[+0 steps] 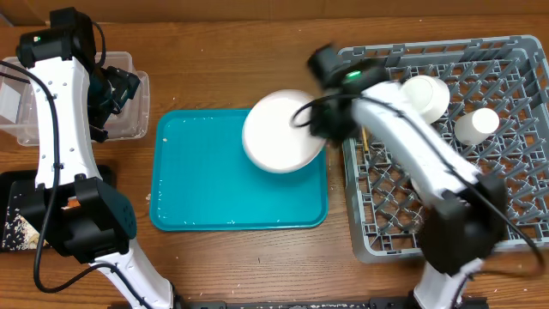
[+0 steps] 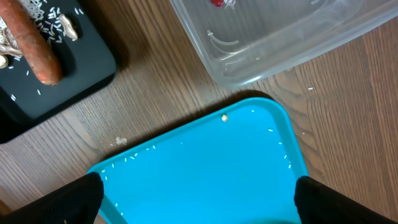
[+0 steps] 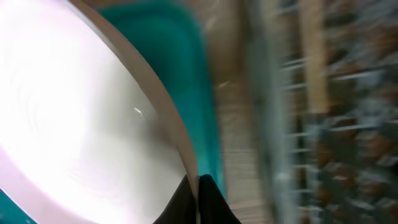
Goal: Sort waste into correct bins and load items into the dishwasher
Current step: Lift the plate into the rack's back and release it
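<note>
My right gripper (image 1: 322, 120) is shut on the rim of the large white plate (image 1: 279, 130), which is tilted over the right part of the teal tray (image 1: 197, 189). The right wrist view is blurred, with the plate (image 3: 81, 106) filling its left side and the two fingers pinching its edge at the gripper (image 3: 198, 186). The grey dishwasher rack (image 1: 515, 215) stands right of it, holding a white bowl (image 1: 426, 96) and a small white cup (image 1: 476, 124). My left gripper (image 1: 116, 94) is open, hanging empty over the tray's far left corner (image 2: 205, 162).
The clear tub (image 2: 280, 43) sits at the far left with a red wrapper (image 2: 217, 3) inside. The black tray (image 2: 81, 74) at the near left holds an orange sausage stick (image 2: 34, 46) and white rice scraps (image 2: 50, 15). A few grains dot the teal tray.
</note>
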`<action>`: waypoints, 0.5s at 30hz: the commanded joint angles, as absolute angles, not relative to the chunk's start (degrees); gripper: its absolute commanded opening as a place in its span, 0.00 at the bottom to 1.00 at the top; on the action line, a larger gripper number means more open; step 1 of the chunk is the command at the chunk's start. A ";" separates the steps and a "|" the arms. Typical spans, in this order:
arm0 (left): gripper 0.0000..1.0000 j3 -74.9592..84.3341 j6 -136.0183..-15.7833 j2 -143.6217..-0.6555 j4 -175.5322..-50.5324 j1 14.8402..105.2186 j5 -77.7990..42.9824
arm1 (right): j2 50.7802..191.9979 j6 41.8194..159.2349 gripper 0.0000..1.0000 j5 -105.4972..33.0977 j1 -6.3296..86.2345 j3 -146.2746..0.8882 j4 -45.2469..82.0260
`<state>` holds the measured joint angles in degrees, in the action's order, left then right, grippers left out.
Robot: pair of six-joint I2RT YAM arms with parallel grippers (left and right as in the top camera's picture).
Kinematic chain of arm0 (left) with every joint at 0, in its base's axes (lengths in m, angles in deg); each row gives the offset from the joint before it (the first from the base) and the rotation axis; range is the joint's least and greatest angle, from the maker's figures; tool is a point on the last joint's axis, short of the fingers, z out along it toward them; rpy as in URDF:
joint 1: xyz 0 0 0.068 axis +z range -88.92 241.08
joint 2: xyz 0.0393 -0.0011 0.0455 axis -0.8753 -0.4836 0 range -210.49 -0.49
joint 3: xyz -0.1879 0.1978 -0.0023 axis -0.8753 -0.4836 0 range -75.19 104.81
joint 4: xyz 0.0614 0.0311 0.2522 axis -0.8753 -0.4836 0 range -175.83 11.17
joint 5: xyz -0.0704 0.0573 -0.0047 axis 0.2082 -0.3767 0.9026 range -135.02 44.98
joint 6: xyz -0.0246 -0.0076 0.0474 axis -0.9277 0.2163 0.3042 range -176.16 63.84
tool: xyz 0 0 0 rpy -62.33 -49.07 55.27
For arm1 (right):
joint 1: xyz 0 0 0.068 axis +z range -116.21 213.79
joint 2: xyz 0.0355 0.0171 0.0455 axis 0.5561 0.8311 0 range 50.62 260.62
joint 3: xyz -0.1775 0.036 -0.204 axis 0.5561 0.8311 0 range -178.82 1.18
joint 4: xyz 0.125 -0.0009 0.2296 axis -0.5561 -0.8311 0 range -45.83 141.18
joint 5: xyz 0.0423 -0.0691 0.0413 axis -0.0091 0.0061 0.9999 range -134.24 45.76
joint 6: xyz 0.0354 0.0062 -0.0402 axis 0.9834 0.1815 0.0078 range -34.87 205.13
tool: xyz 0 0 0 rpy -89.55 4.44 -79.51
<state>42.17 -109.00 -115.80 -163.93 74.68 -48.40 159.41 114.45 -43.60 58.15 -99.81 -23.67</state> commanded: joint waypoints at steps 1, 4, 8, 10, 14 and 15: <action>1.00 41.87 -110.21 -114.09 -164.01 74.55 -48.42 | 150.73 113.14 0.04 -54.42 52.95 -103.48 -26.06; 1.00 41.87 -110.21 -114.09 -164.01 74.55 -48.42 | 146.56 111.94 0.04 -59.64 48.47 -103.59 -26.32; 1.00 41.87 -110.21 -114.09 -164.01 74.55 -48.40 | 143.87 109.73 0.04 -67.73 44.16 -103.57 -24.81; 1.00 41.87 -110.21 -114.09 -164.01 74.55 -48.42 | 143.98 109.05 0.04 -71.44 43.02 -103.35 -23.52; 1.00 41.87 -110.21 -114.09 -164.01 74.55 -48.42 | 144.17 109.10 0.04 -79.29 42.65 -100.33 -19.30; 1.00 41.87 -110.21 -114.09 -164.01 74.55 -48.40 | 144.17 109.07 0.04 -80.45 42.65 -99.30 -17.95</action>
